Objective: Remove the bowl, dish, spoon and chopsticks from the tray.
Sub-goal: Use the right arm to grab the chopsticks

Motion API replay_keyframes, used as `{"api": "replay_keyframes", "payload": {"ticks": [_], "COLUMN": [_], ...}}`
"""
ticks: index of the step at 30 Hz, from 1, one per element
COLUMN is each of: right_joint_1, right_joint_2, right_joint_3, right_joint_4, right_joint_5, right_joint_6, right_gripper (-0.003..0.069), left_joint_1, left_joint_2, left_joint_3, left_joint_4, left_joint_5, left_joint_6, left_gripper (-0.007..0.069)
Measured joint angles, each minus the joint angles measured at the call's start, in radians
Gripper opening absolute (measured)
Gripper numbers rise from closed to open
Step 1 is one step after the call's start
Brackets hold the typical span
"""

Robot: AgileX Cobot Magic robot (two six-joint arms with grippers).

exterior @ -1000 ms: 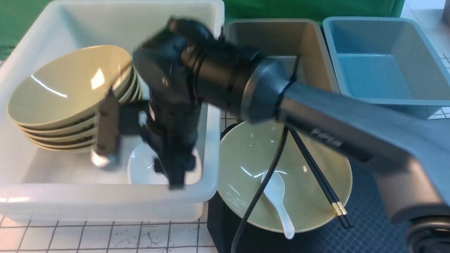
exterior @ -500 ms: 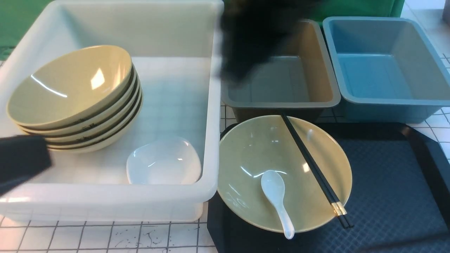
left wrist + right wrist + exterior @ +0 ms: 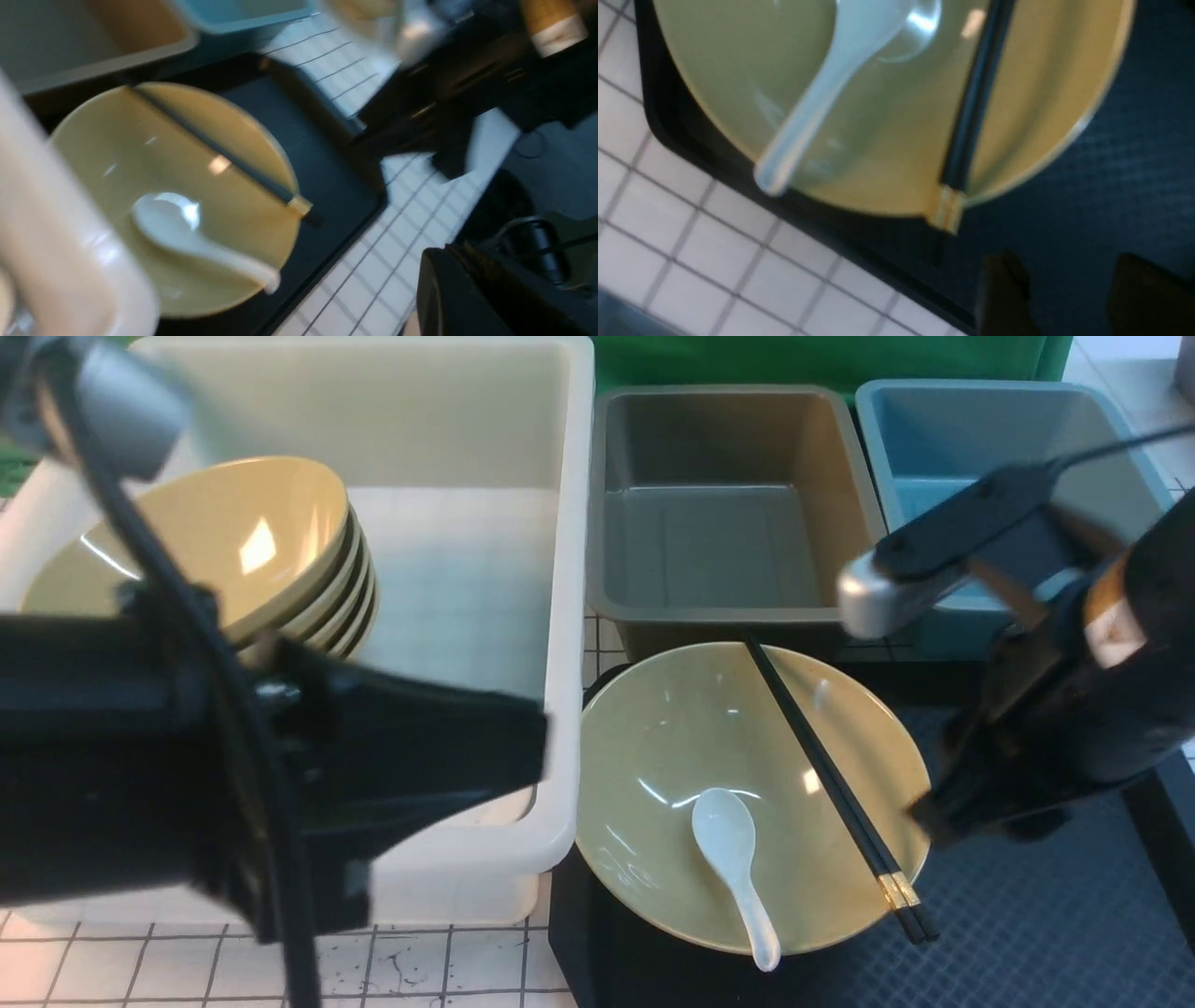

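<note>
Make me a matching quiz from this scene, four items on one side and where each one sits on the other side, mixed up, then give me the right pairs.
Column one:
1. spoon
2. chopsticks
3. single yellow bowl
4. stack of yellow bowls

Column two:
A. inside the white tub
B. standing directly on the black tray
C. lying straight across the bowl's rim
D. scoop down inside the bowl, handle over its near edge

Pairs: 1-D, 2-C, 3-B, 4-A
</note>
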Motion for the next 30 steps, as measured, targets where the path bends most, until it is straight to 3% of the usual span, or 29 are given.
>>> {"api": "replay_keyframes", "payload": {"ticks": [4,14,18,22,27,30], "right_joint_1": [-0.030,-0.098,-0.107,-0.109,-0.108,-0.108], "right_joint_2": [0.105,0.311,0.345,0.361,0.360,0.336], "right_joint_3": [0.006,0.006,0.006,0.006,-0.004,-0.038], "right_joint_4": [0.032,0.035,0.047,0.087,0.143,0.153], "right_joint_5": [-0.105,-0.272,-0.290,-0.283,-0.246,-0.201], "right_joint_6": [0.006,-0.007,-0.042,-0.060,-0.149,-0.172], "right_gripper": [0.0494,0.0531,0.0475,0.0344,0.0115,0.0099], "left_joint_1": [0.000,0.000,0.000,0.000,0.000,0.000], "left_joint_2": [0.006,0.006,0.006,0.006,0.006,0.006], "left_joint_3": [0.000,0.000,0.000,0.000,0.000,0.000], "left_joint_4": [-0.128,-0.148,-0.129,-0.114,-0.065,-0.037], "left_joint_5": [-0.015,0.007,0.006,0.004,0.004,0.002], "left_joint_6": [0.119,0.143,0.143,0.143,0.143,0.139], "left_gripper": [-0.0001,-0.0001,-0.0001,-0.0001,-0.0001,-0.0001]}}
